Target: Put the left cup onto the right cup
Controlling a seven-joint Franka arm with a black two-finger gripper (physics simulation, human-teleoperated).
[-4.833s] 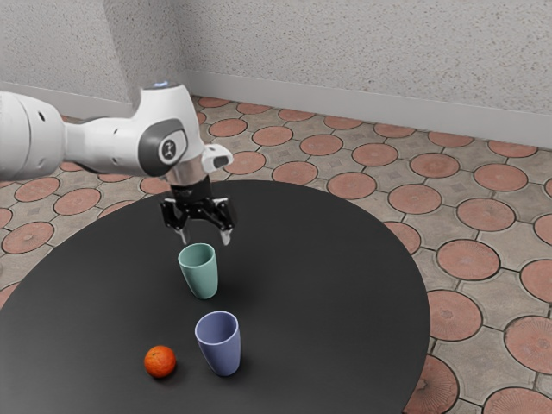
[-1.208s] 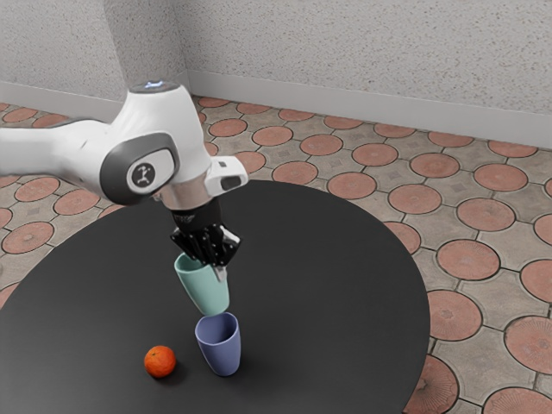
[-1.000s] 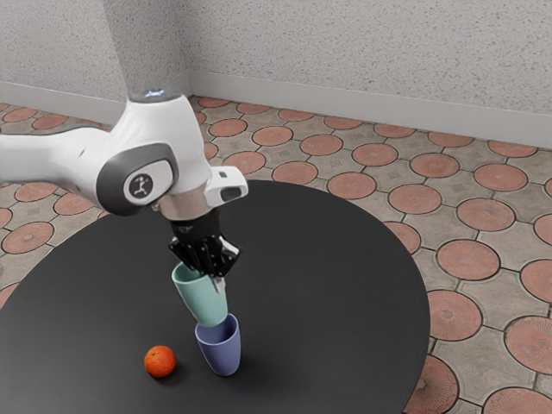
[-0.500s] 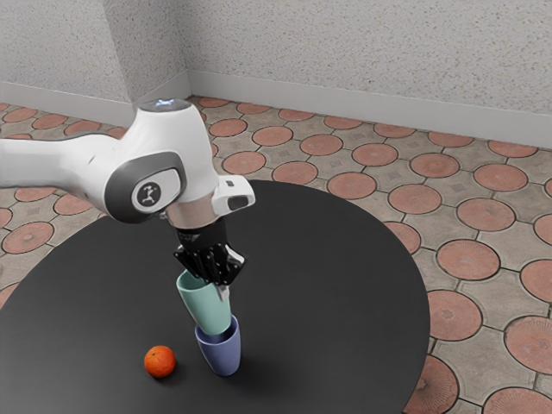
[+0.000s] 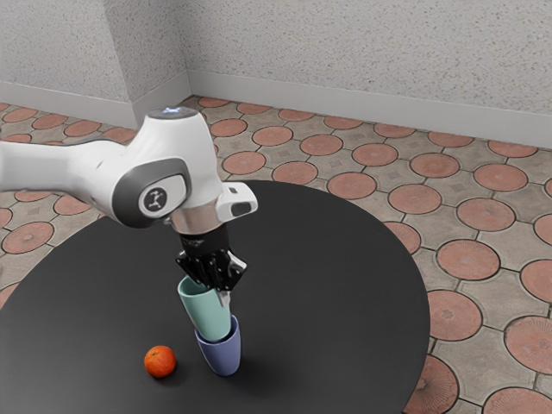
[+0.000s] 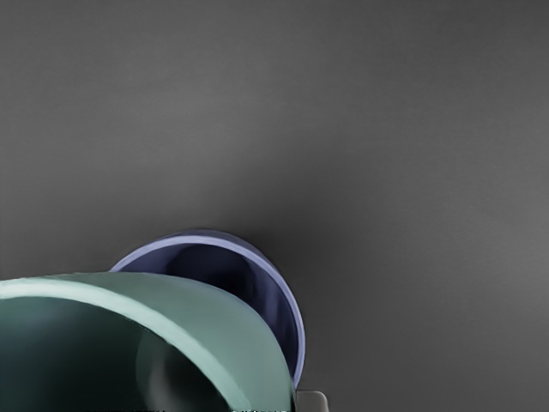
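In the exterior view the black two-finger tool [image 5: 217,281] points down over the round black table [image 5: 345,285], its fingers drawn close together and pinching the rim of the smooth mint-green tapered cup [image 5: 203,309] on the side toward the exterior view's right. The green cup's narrow base sits inside the mouth of the lavender-blue tapered cup [image 5: 222,354], which stands upright on the table. The green cup leans a little, its open top tipped toward the exterior view's left. A small round orange fruit [image 5: 159,361] lies on the table just beside the blue cup, on the exterior view's left, not touching it. In the wrist view the green cup's [image 6: 146,343] wide rim lies close under the hand, with the blue cup's [image 6: 273,296] rim showing past it against the dark table [image 6: 343,129].
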